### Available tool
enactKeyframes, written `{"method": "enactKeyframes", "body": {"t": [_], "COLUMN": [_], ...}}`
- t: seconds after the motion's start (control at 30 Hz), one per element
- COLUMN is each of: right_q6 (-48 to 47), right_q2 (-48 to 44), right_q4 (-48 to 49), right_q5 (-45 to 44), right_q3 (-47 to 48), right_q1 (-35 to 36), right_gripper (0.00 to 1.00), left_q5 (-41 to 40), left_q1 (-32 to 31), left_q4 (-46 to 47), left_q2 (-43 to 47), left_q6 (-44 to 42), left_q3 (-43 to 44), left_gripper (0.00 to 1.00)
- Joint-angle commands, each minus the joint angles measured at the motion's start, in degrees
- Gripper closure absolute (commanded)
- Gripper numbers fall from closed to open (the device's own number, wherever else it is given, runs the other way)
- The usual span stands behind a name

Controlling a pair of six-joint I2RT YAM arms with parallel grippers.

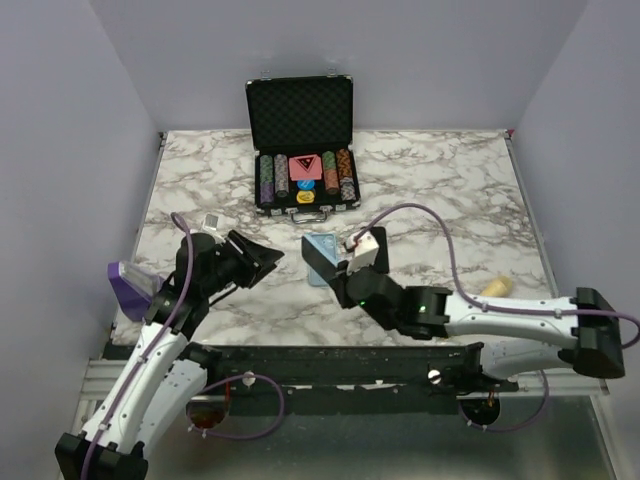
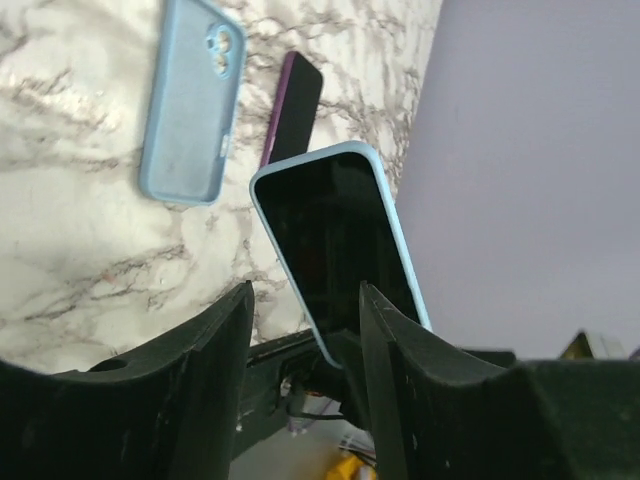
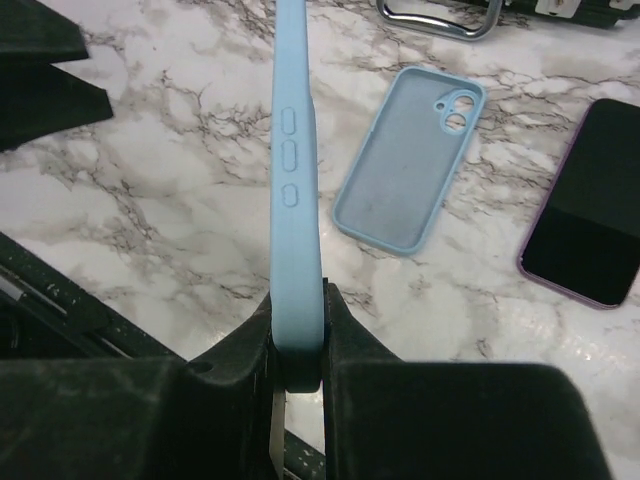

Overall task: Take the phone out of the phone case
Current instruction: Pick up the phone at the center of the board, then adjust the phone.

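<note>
**Cased phone held on edge, the other gripper waiting open**

At centre left of the top view, the left gripper (image 1: pixel 268 265) has its jaws about half open with nothing between them. Its own camera shows the cased phone (image 2: pixel 335 250) through the gap, but the top view shows bare marble between the fingertips and the phone.

Just right of that, the cased phone (image 1: pixel 318 250) stands up off the table, with its dark screen toward the left arm. The right gripper (image 3: pixel 297 310) is closed firmly on its lower end, pinching across front and back. The side buttons on the pale blue case are above the fingers.

Further right in the right wrist view, an empty case (image 3: pixel 405 165) of the same blue and a purple phone (image 3: pixel 590 200) lie flat, well apart from the grip.

The case looks like soft, grippy silicone with a yielding lip. The phone inside is probably stiff, slick and breakable. The free upper corner of the lip looks like the best place to take hold, away from the buttons and screen.
</note>
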State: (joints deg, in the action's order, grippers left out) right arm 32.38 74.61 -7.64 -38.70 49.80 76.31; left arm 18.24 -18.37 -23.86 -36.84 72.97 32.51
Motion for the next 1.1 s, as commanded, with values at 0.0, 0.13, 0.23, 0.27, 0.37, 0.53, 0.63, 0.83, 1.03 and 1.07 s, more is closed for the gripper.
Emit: {"method": "enactKeyframes", "body": {"t": [0.0,0.13,0.23,0.27,0.37,0.53,0.63,0.83,1.03,1.07], "right_q6": [-3.0,-5.0,-5.3,-4.8,-3.6,-0.8,-0.2,-1.7,-3.4,-3.4], "right_q2": [-11.2,-18.3,-19.3,-19.6,-20.6,-26.9,-30.2,-34.8,-37.3,-37.5], "right_q4": [0.2,-8.1,-16.7,-18.9,-22.4,-23.7,-23.7,-24.4,-23.6,-23.5], "right_q5": [16.2,31.1,38.2,40.8,47.8,53.5,57.2,64.3,68.6,68.6], "right_q3": [-5.4,-6.0,-3.4,-2.6,-2.2,-2.5,-3.8,-6.4,-7.5,-7.6], "right_q1": [-8.1,-16.2,-17.0,-17.0,-17.0,-17.0,-17.0,-17.0,-17.0,-17.0], "right_gripper": [0.99,0.99,0.99,0.99,0.99,0.99,0.99,0.99,0.99,0.99], "left_q5": [3.5,10.2,11.2,11.2,11.9,21.8,27.9,34.6,37.9,38.8], "left_q1": [-0.8,-4.6,-9.2,-11.1,-15.3,-17.2,-17.3,-20.1,-26.4,-27.1], "left_q4": [5.7,5.8,1.4,0.1,-2.9,3.8,6.6,0.6,-6.3,-6.4], "left_q2": [-1.5,-9.6,-15.0,-16.4,-19.5,-21.1,-21.3,-23.3,-27.2,-27.6], "left_q6": [-12.3,-23.4,-30.8,-33.3,-40.0,-41.2,-41.6,-48.8,-54.9,-55.4], "left_q3": [5.0,12.6,19.2,21.3,26.8,25.1,23.7,25.8,29.3,29.4], "left_gripper": [0.45,0.45,0.45,0.45,0.41,0.01,0.02,0.11,0.11,0.11]}}
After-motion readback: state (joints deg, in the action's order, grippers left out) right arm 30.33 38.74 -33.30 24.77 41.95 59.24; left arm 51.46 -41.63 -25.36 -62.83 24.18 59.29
